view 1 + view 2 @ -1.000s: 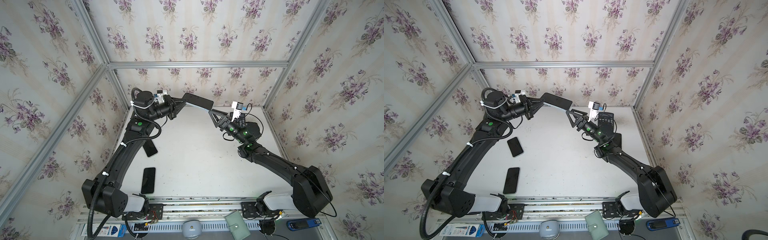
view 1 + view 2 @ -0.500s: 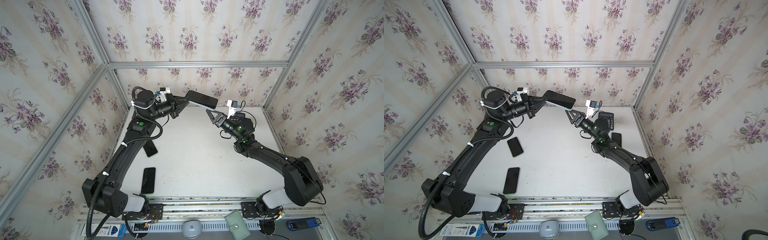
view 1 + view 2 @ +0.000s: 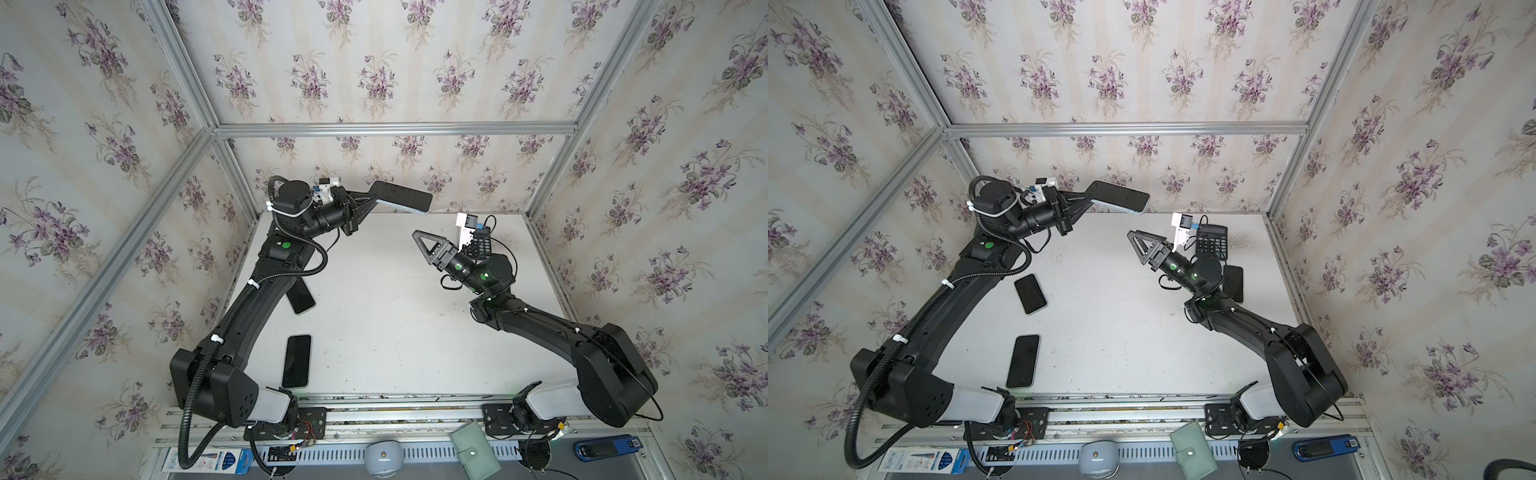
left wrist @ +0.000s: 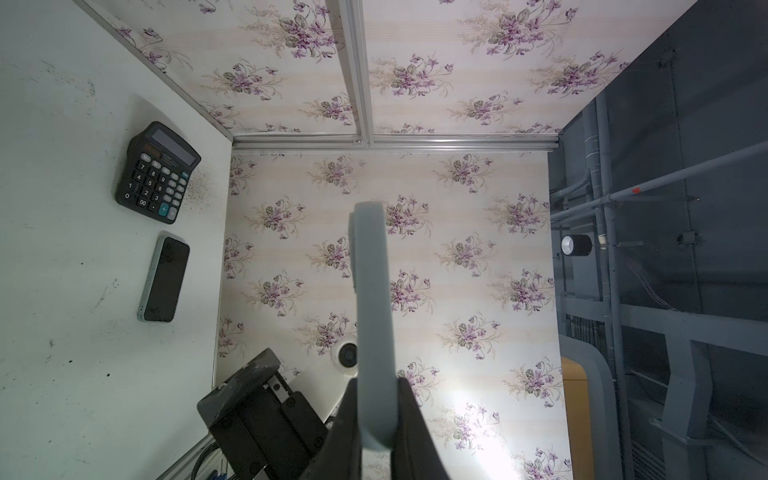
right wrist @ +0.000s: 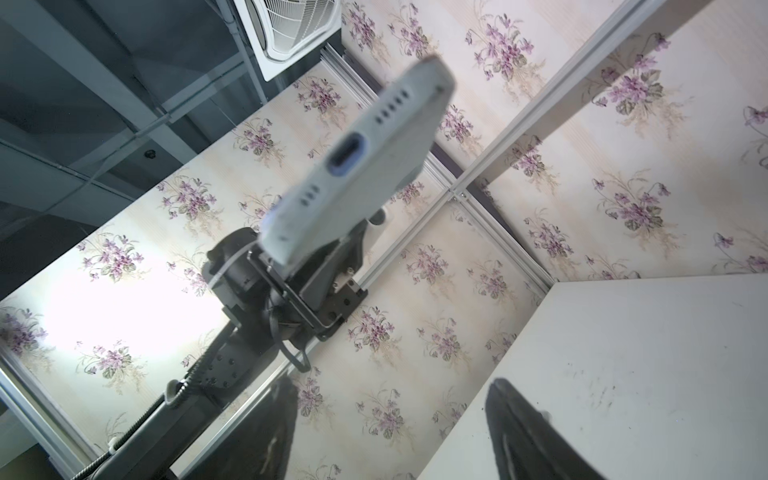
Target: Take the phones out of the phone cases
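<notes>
A dark-screened phone [image 3: 401, 194] is seated in a pale blue-grey soft phone case [image 5: 395, 124]. It is held up in the air over the far edge of the white counter [image 3: 382, 316], screen side up and approx. level in both top views. One short end is gripped by the left end effector [image 3: 371, 199], with its jaws clamped tight on the case. In the left wrist view the case is seen edge-on btwn the fingers [image 4: 409, 415].

The free end, w/ the charging port, is pointed towards the right end effector [image 5: 390, 407]. That one is kept apart from it, jaws spread wide w/ nothing btwn them.

A black desk calculator [image 3: 1212, 241] is seen on the counter nr the right arm, w/ a black slab phone [image 3: 1233, 282] just beside it. On the left side a second black phone [image 3: 1030, 293] lies flat by the left arm, and a third black phone [image 3: 1022, 360] nr the front edge.
</notes>
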Robot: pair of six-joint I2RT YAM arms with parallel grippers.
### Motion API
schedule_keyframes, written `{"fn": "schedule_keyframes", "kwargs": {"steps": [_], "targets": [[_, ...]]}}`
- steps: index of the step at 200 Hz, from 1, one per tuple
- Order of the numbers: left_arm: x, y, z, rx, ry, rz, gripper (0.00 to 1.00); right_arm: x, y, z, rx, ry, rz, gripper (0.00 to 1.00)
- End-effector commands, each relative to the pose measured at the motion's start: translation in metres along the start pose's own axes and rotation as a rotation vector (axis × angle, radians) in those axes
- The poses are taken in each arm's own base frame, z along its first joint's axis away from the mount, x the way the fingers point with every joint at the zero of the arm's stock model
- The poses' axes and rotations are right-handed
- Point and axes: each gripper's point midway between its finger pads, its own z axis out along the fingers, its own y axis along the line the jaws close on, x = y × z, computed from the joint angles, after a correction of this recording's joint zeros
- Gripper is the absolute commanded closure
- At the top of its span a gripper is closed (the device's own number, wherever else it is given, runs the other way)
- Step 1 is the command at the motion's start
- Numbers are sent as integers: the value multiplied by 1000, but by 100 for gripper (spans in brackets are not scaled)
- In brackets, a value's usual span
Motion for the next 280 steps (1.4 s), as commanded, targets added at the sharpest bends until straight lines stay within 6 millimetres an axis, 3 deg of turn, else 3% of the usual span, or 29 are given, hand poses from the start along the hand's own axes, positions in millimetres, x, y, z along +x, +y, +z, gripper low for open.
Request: {"fn": "schedule_keyframes", "kwargs": {"steps": [1,31,108,280], "targets": [[1,-14,-1,55,4,12,100,-26,29,1,-73,-92,-55,21],[2,-12,0,59,11,11,100,-39,27,3,-58,-152,-43,20],[7,-12,-3,71,24,16,100,-53,5,5,-47,-256,34,24],[11,-10,1,76,30,24,100,-50,-14,14,-33,-241,94,26]]}}
